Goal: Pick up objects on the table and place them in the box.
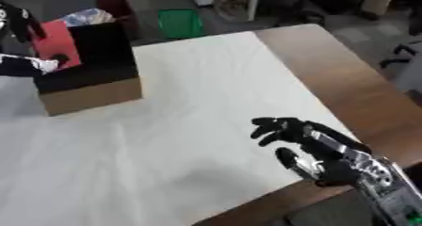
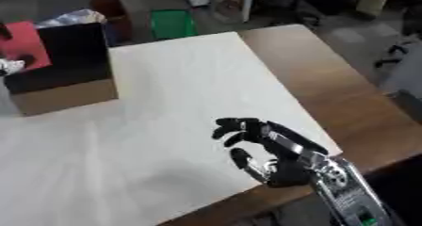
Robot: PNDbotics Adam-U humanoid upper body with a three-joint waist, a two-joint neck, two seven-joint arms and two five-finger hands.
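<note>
A cardboard box (image 1: pixel 91 91) with a black inside stands at the left of the white-covered table. A flat red object (image 1: pixel 56 40) hangs tilted over the box's left side. My left hand (image 1: pixel 18 20) comes in at the left edge, its dark fingers curled over the red object's upper edge, with a dark tip low on its face. My right hand (image 2: pixel 276 159) hovers open near the table's front right edge, fingers relaxed and holding nothing. No loose object shows on the cover.
The white cover (image 1: pixel 190 126) spans most of the table, and bare brown wood (image 1: pixel 346 79) runs along its right side. Beyond the far edge stand a green bin (image 1: pixel 180 22) and a dark red bin (image 1: pixel 115 6). An office chair (image 1: pixel 404 55) shows at the right.
</note>
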